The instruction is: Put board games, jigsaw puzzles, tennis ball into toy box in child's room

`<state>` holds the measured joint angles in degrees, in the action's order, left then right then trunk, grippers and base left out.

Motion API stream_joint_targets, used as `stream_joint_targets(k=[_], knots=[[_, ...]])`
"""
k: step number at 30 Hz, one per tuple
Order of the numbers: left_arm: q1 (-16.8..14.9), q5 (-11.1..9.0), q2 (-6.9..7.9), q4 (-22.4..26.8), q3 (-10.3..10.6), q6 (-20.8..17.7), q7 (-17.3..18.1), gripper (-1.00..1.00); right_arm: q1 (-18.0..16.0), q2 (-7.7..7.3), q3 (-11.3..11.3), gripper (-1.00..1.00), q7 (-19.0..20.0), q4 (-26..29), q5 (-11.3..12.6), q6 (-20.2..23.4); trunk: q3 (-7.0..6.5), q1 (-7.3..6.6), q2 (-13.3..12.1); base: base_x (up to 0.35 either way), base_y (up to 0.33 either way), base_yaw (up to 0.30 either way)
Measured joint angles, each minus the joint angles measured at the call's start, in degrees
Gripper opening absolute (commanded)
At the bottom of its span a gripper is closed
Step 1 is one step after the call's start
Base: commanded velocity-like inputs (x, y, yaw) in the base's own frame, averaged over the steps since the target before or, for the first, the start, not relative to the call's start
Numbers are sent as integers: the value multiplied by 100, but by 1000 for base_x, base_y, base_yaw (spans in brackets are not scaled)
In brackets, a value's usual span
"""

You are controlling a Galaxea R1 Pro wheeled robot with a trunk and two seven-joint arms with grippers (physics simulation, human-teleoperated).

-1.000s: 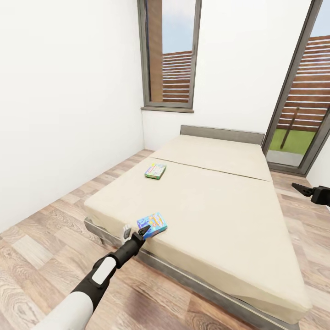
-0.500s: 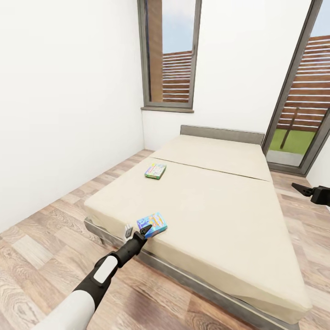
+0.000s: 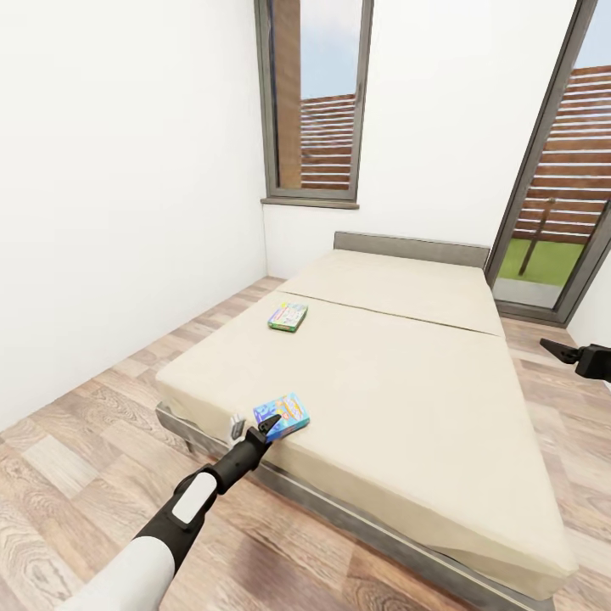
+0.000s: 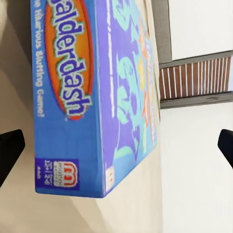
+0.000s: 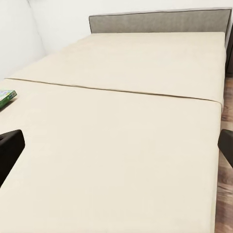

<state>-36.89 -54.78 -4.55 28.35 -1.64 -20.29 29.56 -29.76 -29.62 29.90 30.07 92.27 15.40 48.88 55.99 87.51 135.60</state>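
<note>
Beige bed [image 3: 399,373] takes up most of the room; blue board game [image 3: 282,416] sits at its near corner, green board game [image 3: 288,316] further up by the wall; my left gripper [image 3: 253,424] is spread wide around the blue one, not pinching; right gripper [image 3: 560,350] hangs spread beside the bed.

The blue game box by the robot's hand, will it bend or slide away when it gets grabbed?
The blue game box looks like stiff cardboard, so probably no bending. It lies flat near the bed edge, so a nudge might slide it. The left gripper is open around it.
</note>
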Motion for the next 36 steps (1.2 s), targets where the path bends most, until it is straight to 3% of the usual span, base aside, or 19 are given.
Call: stream_joint_targets(k=[7,8,26,35,36], knots=[[0,-2,12,25,2,0,50,100,-1,0,-3,100,0,0,0,0,0,0,0,0,0,0],[0,-2,13,27,3,0,56,-100,0,0,-2,100,0,0,0,0,0,0,0,0,0,0],[13,-18,18,62,0,25,89,-100,2,0,-9,100,14,0,0,0,0,0,0,0,0,0],[17,7,19,74,8,34,382,-100,2,0,-15,100,17,1,0,0,0,0,0,0,0,0],[73,-7,24,386,37,-101,485,-100,3,64,-29,100,12,0,-9,-2,-1,0,0,0,0,0]])
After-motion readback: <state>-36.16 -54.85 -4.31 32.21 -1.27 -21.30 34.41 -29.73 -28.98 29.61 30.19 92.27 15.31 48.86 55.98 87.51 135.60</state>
